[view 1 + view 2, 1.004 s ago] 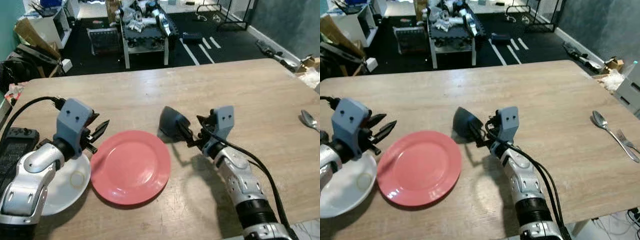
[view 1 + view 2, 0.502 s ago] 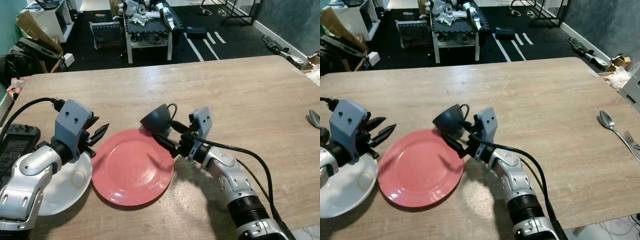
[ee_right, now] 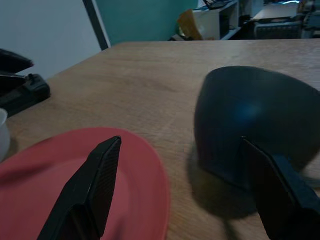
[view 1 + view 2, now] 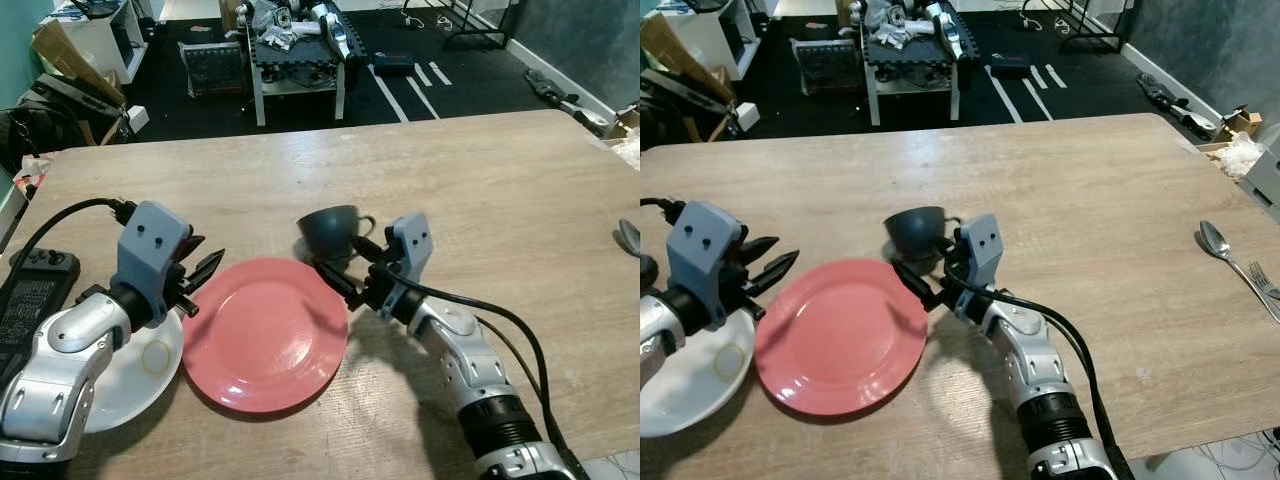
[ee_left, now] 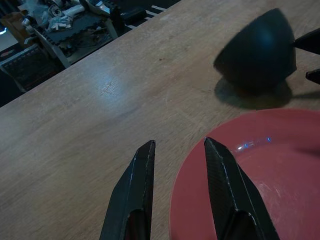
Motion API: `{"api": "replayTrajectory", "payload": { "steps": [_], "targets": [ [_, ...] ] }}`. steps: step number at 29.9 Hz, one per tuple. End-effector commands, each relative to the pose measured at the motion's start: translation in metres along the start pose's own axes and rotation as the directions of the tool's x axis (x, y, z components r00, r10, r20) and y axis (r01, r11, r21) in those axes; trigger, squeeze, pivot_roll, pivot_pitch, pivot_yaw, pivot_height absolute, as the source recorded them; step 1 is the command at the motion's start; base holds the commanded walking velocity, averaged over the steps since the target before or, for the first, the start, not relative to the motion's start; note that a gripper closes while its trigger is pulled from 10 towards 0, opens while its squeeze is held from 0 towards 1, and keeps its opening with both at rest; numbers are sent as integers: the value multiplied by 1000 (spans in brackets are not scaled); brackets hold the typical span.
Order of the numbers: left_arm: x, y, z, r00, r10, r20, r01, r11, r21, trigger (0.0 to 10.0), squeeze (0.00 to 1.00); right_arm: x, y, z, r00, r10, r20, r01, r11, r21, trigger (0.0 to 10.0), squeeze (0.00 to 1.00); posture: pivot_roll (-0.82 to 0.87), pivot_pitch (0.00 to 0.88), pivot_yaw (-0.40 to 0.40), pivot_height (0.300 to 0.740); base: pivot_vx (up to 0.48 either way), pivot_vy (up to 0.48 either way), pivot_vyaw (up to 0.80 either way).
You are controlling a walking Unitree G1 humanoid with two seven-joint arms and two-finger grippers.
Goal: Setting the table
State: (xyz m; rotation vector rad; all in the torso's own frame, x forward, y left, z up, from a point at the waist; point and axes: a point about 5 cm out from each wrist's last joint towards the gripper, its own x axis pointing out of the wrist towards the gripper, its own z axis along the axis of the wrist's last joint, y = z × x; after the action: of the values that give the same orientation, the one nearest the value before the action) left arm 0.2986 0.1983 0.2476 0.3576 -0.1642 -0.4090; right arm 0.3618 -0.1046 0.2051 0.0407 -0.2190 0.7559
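A dark grey cup (image 4: 333, 229) is tipped on the wooden table (image 4: 480, 180), its handle to the right, just behind the rim of a red plate (image 4: 265, 333). My right gripper (image 4: 350, 263) is open right beside the cup; in the right wrist view its fingers (image 3: 95, 185) are spread wide, with the cup (image 3: 250, 120) next to one of them. My left gripper (image 4: 208, 268) hovers open at the red plate's left edge, over a white plate (image 4: 125, 375). In the left wrist view its fingers (image 5: 137, 190) point along the plate's rim toward the cup (image 5: 257, 52).
A spoon (image 4: 1218, 243) and a fork (image 4: 1260, 283) lie at the table's right edge. A black controller (image 4: 30, 285) sits at the left edge. Beyond the table, a dark floor holds a low cluttered bench (image 4: 295, 50) and boxes.
My right gripper has turned the cup, still tipped, behind the plate's rim. The left gripper has barely moved.
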Motion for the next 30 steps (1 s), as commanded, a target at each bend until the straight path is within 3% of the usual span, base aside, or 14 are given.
{"api": "replayTrajectory", "payload": {
  "steps": [1, 5, 7, 10, 17, 30],
  "targets": [
    [-1, -3, -3, 1000, -8, -13, 8, 1000, -13, 10000, 0, -1, -2, -4, 999, -37, -1, 37, 999, 19, 10000, 0, 168, 211, 96, 740, 0, 0, 0],
    [-2, -4, -3, 1000, -6, -12, 6, 1000, -14, 10000, 0, -1, -3, -6, 998, -62, -3, 62, 998, 14, 10000, 0, 167, 212, 95, 740, 0, 0, 0],
    [0, -7, -4, 1000, -4, -9, 4, 1000, -22, 10000, 0, -6, -5, -9, 988, -154, 9, 154, 987, 37, 10000, 0, 148, 217, 85, 740, 0, 0, 0],
    [0, -8, -4, 1000, -5, -7, 4, 1000, -24, 10000, 0, -8, -5, -10, 985, -171, 14, 171, 984, 46, 10000, 0, 148, 217, 85, 740, 0, 0, 0],
    [13, -13, 0, 1000, -20, 24, 21, 999, -46, 10000, 0, -23, 0, 11, 938, -321, 132, 311, 946, 95, 10000, 0, 79, 213, 120, 740, 0, 0, 0],
    [28, -15, 3, 998, -13, 59, 16, 998, -56, 10000, 0, -34, -2, 18, 907, -395, 149, 385, 919, 90, 10000, 0, 17, 173, 128, 740, 0, 0, 0]
  ]
}}
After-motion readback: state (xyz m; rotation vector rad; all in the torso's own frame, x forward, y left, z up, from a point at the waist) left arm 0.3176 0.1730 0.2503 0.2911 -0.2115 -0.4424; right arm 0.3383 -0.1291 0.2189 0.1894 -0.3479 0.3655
